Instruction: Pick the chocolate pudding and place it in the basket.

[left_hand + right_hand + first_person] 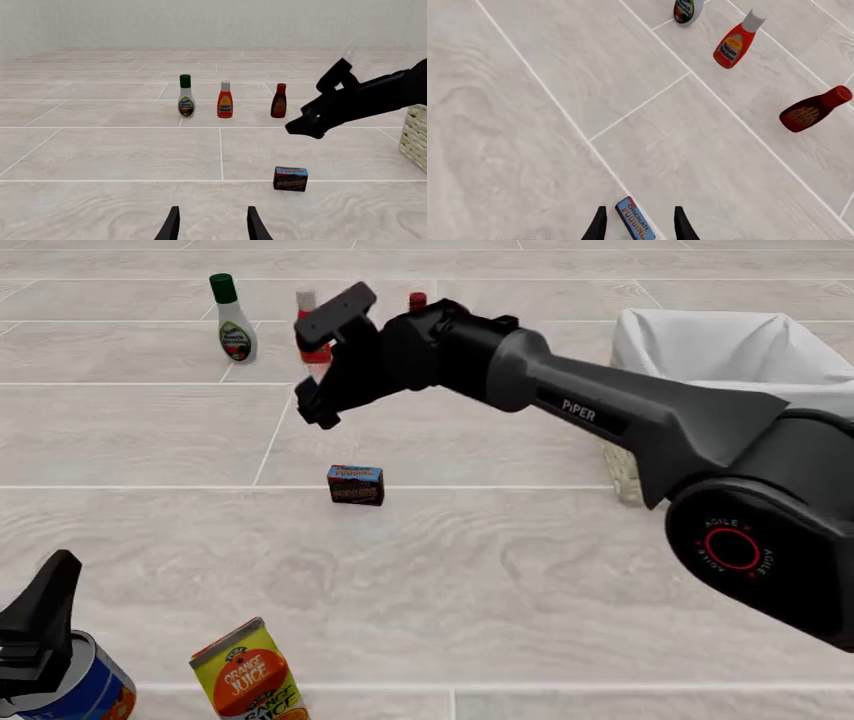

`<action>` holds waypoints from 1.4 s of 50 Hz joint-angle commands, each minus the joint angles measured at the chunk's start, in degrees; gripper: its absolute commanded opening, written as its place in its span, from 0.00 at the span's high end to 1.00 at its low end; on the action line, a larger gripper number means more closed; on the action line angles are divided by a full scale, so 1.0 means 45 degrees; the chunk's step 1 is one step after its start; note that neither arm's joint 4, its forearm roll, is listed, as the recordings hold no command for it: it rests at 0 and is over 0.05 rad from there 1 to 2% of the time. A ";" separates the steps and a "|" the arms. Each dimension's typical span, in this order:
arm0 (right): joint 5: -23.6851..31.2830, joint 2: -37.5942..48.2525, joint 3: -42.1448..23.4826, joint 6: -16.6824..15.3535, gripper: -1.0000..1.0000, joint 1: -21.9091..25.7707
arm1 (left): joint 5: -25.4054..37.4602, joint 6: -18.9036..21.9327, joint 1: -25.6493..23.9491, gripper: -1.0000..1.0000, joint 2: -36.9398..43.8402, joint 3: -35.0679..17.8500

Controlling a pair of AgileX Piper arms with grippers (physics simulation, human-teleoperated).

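Note:
The chocolate pudding [356,484] is a small dark brown box with a blue and red top band, standing on the tiled surface near the middle. My right gripper [318,365] hangs open in the air above and just beyond it, not touching. In the right wrist view the chocolate pudding [635,221] shows far below, between the open fingers [598,226]. The basket [627,345], wicker with white cloth lining, stands at the far right. My left gripper [213,226] is open and holds nothing, low at the near left; the chocolate pudding [291,178] lies ahead of it.
Three bottles stand in a far row: green-capped [234,320], orange [225,100], dark red-capped [279,101]. An orange juice carton [247,675] and a can [74,690] sit at the near left by the left gripper. The right arm [601,415] spans the middle.

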 commanded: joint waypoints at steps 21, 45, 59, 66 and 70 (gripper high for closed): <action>-0.0832 0.0240 0.1008 -0.0096 0.00 -0.0067 | 0.0001 0.0006 0.0000 0.00 0.0002 0.0000; -0.1333 0.0525 0.1459 -0.0048 0.00 -0.0173 | 0.0000 -0.0002 -0.0001 0.00 0.0000 0.0000; -0.1510 0.0900 0.1436 0.0051 0.00 -0.0308 | 0.0000 0.0000 0.0002 0.00 -0.0001 0.0000; -0.1563 0.1147 0.1395 0.0200 0.00 -0.0322 | 0.0000 -0.0002 0.0001 0.00 0.0001 0.0000; -0.1633 0.1267 0.1418 0.0240 0.00 -0.0362 | 0.0000 -0.0004 0.0001 0.00 0.0000 0.0000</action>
